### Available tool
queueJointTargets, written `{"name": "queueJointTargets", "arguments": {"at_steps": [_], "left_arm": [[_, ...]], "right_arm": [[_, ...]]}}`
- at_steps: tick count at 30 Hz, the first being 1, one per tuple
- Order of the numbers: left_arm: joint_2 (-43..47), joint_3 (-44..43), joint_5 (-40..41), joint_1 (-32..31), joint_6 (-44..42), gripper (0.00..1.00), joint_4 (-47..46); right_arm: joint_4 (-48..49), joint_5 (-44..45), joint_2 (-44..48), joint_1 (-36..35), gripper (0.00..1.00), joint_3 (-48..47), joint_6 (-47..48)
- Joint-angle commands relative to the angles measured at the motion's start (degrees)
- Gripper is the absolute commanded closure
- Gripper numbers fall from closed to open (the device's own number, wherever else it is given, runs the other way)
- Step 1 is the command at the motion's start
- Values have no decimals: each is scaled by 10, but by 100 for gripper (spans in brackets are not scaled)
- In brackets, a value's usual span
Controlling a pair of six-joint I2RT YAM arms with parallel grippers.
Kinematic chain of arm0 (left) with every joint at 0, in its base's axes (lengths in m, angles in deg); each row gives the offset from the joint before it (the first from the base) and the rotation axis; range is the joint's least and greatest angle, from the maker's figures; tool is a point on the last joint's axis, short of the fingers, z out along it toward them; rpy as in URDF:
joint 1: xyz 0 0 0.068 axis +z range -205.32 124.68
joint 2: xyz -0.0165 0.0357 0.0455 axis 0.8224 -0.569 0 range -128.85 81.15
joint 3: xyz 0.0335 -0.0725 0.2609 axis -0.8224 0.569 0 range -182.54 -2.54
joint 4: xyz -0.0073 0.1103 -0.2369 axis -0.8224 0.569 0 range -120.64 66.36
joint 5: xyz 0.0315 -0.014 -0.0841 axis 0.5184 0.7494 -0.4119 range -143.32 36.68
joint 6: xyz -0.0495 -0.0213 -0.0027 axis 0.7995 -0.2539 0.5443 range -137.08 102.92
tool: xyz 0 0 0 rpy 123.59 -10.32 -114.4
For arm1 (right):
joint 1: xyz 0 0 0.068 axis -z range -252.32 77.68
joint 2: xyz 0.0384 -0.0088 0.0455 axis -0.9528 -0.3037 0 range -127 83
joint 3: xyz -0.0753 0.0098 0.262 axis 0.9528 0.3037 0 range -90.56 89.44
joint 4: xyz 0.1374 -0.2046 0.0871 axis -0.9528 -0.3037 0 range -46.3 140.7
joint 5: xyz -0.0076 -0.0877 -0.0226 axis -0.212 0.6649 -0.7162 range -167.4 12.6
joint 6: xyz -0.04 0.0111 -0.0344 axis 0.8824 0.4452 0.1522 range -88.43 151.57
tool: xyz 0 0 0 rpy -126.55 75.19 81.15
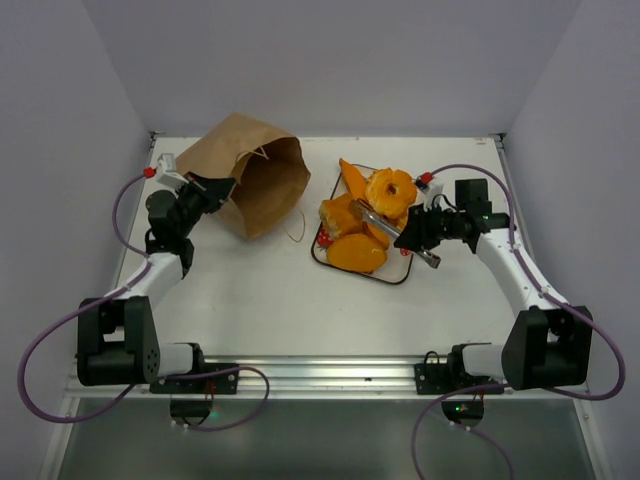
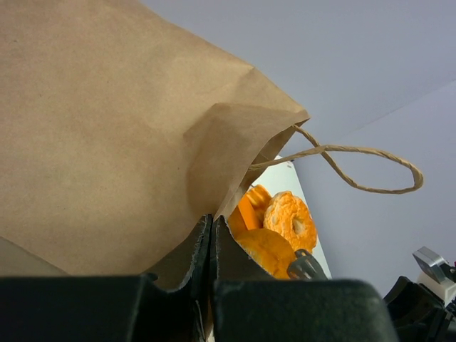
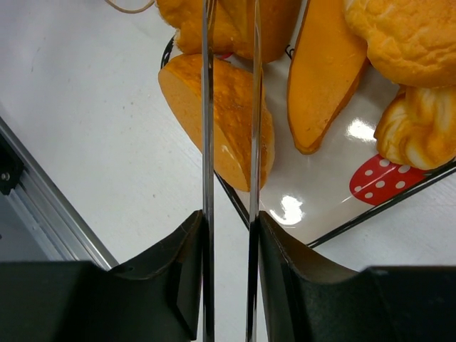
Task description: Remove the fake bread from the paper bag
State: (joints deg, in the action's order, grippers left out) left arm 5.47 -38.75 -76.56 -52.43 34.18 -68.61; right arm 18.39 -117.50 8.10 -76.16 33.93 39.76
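The paper bag [image 1: 248, 170] lies tilted on its side at the back left, mouth facing right; no bread shows inside it. My left gripper [image 1: 213, 190] is shut on the bag's rim [image 2: 206, 206]. The fake bread lies piled on a strawberry-print tray [image 1: 403, 276]: ring [image 1: 391, 190], baguette [image 1: 351, 177], oval loaf [image 1: 357, 254]. My right gripper [image 1: 418, 232] is shut on metal tongs [image 1: 375, 214] whose blades [image 3: 207, 128] reach over the oval loaf [image 3: 182, 92]. The tong blades stand slightly apart, with nothing between them.
The bag's string handles [image 2: 356, 167] hang loose, one lying on the table [image 1: 295, 228]. The tray [image 3: 335, 192] also holds a roll [image 3: 420, 128]. White walls close in the table at the back and sides. An aluminium rail [image 1: 320, 372] runs along the near edge.
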Motion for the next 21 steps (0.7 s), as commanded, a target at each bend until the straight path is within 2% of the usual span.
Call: {"name": "queueJointTargets", "arguments": {"at_steps": [1, 4, 14, 21], "left_arm": [[15, 12, -12, 7, -15, 98, -6], [15, 15, -16, 8, -15, 98, -6], [15, 21, -26, 9, -23, 98, -4], [18, 9, -32, 9, -66, 98, 27]], "right_arm": [[-2, -21, 18, 8, 61, -25, 3], [-2, -27, 16, 15, 53, -29, 1], [1, -42, 18, 27, 56, -41, -7], [6, -56, 25, 50, 56, -52, -17]]}}
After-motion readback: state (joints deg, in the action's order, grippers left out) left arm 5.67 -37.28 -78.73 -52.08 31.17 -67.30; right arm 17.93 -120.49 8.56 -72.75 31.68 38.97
